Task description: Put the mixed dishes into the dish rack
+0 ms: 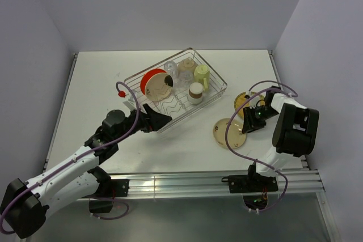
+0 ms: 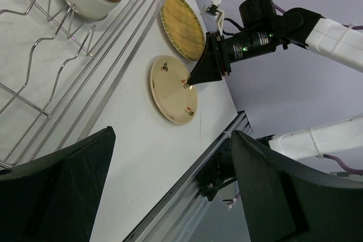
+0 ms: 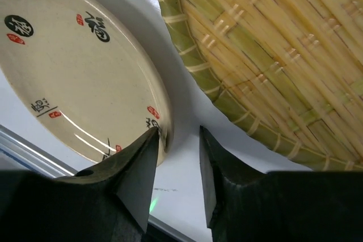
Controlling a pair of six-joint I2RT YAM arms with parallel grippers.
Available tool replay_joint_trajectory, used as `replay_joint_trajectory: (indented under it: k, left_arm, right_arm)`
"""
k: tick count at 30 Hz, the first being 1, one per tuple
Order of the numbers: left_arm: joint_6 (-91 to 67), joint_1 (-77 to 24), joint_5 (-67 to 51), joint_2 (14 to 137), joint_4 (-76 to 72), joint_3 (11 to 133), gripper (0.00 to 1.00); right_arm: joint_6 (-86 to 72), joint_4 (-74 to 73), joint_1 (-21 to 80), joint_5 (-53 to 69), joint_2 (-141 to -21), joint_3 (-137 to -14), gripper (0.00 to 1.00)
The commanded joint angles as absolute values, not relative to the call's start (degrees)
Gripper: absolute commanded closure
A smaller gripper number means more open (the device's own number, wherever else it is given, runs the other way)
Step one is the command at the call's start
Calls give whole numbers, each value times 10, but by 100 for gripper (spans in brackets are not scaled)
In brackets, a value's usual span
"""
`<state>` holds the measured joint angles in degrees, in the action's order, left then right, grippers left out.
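The dish rack (image 1: pixel 216 92) holds an orange plate (image 1: pixel 152 77), a cream plate (image 1: pixel 163 87), clear glasses (image 1: pixel 172 68), a pale-green mug (image 1: pixel 201 73) and a brown-and-white cup (image 1: pixel 195 92). On the table to its right lie a yellow woven plate (image 3: pixel 272 55) and a cream plate with printed characters (image 3: pixel 74 77). My right gripper (image 3: pixel 178 131) is open and straddles the cream plate's rim. Its left finger is over the plate, its right finger on the table between the two plates. My left gripper (image 1: pixel 161 118) is open and empty at the rack's near corner.
The table's near edge with its aluminium rail (image 1: pixel 198 182) runs just in front of the cream plate (image 1: pixel 224 132). The woven plate (image 1: pixel 243 101) lies close behind my right gripper (image 1: pixel 245 126). The rack's wire wall (image 2: pixel 122 55) is beside my left gripper (image 2: pixel 173 134).
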<state>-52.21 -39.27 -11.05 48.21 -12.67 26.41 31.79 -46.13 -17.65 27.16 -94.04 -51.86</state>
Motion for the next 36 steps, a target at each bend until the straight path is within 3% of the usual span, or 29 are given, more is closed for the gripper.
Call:
replay_joint_trajectory:
  k: [1,12,27,36]
  left_arm:
    - [-519,-396,-106,489,-155,298,10]
    - [-516,-397,-121,515,-174,304,10]
    - [-509,-421,-182,621,-226,340,7]
    - [-490,-457,-176,735,-231,410,7]
  right_arm:
    - [318,-455,-177,294,-966,-533,58]
    - [402,-506,-178,366,-1013,-547,99]
    - [567,-714,-212,547,-937,-640,100]
    - [565,-810,-212,633,-912,-714,100]
